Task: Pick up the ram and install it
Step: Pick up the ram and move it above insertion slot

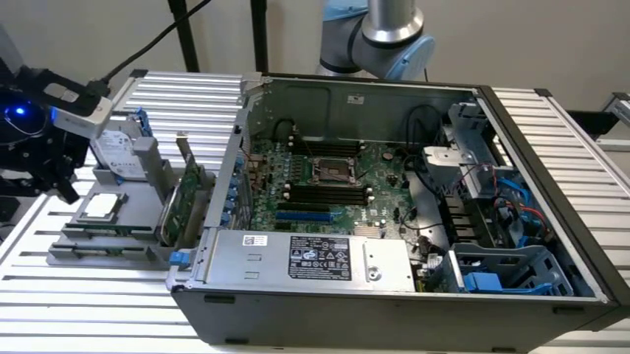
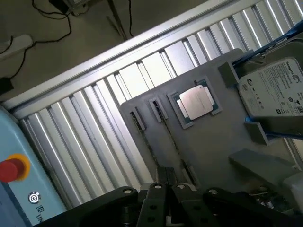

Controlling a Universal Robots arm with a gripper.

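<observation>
On the ribbed metal table (image 1: 99,317), at the exterior view's left of the open computer case (image 1: 394,324), lies a flat grey tray (image 1: 94,254) of matt plastic with moulded slots. The ram (image 1: 103,230) stands on its edge in a narrow slot near the tray's front. From the side it shows as a long, thin green strip, and its chips are too small to tell.

Just behind it lies a square processor (image 1: 102,207) with a shiny metal lid. Further behind leans a silver hard drive (image 1: 118,151) with blue rails. A larger green expansion card (image 1: 187,195) stands upright between the tray and the case wall.

The black gripper (image 1: 61,193) hangs over the tray's end at the exterior view's left, high above the ram's slot. It is clenched, and it does not touch the ram.

Inside the case the green motherboard (image 1: 325,177) carries long black slots (image 1: 325,194) side by side. A grey power supply (image 1: 305,258) sits in front of it. In the wrist view a light-blue box with a red button (image 2: 12,169) stands beside the table.
</observation>
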